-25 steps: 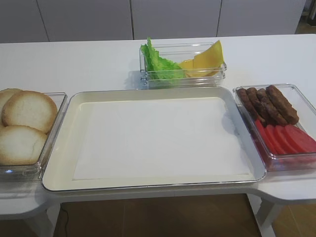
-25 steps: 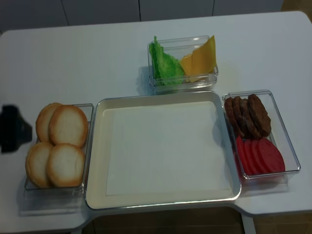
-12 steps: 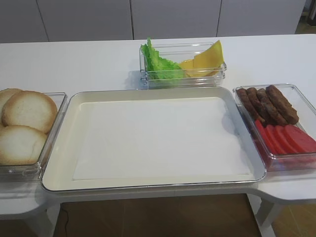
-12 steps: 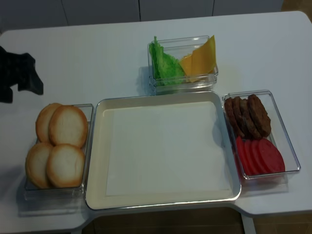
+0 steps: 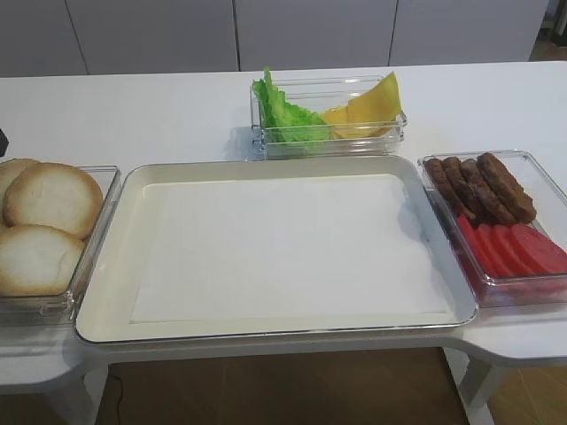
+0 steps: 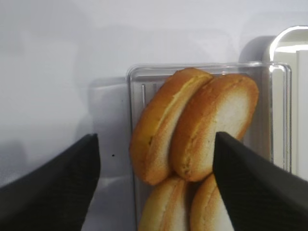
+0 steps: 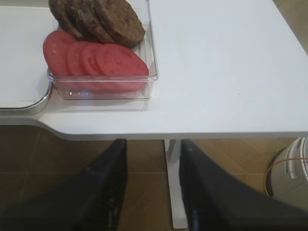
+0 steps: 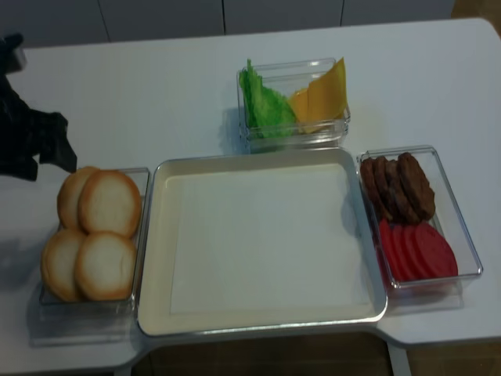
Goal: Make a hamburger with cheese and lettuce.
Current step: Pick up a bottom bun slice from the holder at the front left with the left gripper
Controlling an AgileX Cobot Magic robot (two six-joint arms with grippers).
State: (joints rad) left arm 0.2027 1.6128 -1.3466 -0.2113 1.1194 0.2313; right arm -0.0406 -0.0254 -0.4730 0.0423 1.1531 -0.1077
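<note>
A: Start nearest us. What sits at the front?

B: The big tray (image 8: 258,325) with its white liner, nothing on it. No hamburger is begun. Left of it, touching its rim, a clear box holds four bun halves (image 8: 109,202), leaning on one another in two rows. On the tray's right, another clear box carries tomato slices (image 8: 419,251) at the near end and dark patties (image 8: 399,188) behind them.

A: And the arms?

B: The right gripper (image 7: 150,185) hangs off the table's near edge, below the tomato box, fingers parted and holding nothing. The left gripper (image 6: 156,185) is above the bun box; its wrist view shows both dark fingers spread wide with the buns (image 6: 214,125) lying between and just ahead of them, nothing gripped. In the high view that arm (image 8: 31,137) is just behind the box's far left corner.

A: So which arm takes the bun?

B: The left, I judge; it is by far the nearer. The buns stand on edge, overlapped, so the fingers need to straddle one rim.

A: Furthest back?

B: A third clear box beyond the tray: lettuce (image 8: 262,102) on the left, cheese (image 8: 322,94) propped on the right.
</note>
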